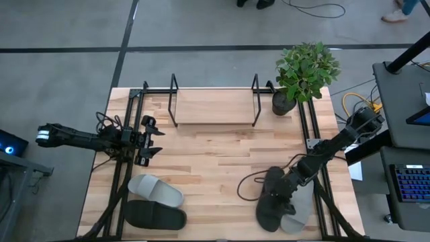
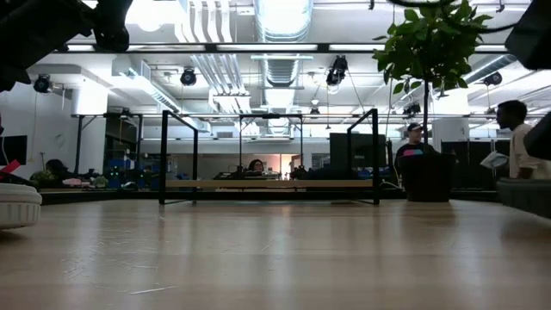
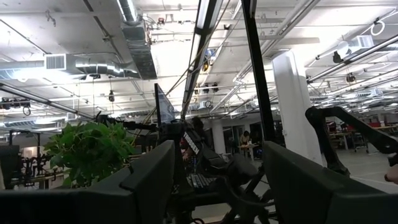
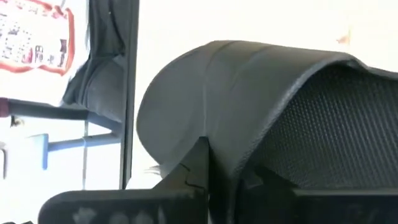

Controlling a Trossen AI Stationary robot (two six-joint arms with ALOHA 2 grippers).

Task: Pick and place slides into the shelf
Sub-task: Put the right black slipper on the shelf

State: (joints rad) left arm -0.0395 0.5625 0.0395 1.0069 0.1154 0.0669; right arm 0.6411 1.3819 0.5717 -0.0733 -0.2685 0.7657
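A black slide [image 1: 270, 202] lies near the table's front right, beside a light grey slide [image 1: 300, 216]. My right gripper [image 1: 282, 193] reaches down onto the black slide and is shut on its strap, which fills the right wrist view [image 4: 261, 93]. A second pair lies at the front left: a light grey slide [image 1: 156, 190] and a black slide [image 1: 156, 215], soles on the table. The shelf [image 1: 215, 107] stands at the far middle. My left gripper [image 1: 151, 138] waits open at the left, raised, touching nothing. My right gripper pinches the black slide's wide strap at its edge [image 4: 217, 146] between its two fingers [image 4: 186, 180]. The fingers slant down from the table's far right side. In the high view the slide seems to lie on the table beside the light grey one.
A potted plant [image 1: 304, 74] stands at the far right corner, next to the shelf's right end loop [image 1: 256, 101]. A black cable [image 1: 248, 185] loops on the table left of the held slide. Black frame rails [image 1: 316, 134] run along both table sides. Bare wood lies in the middle.
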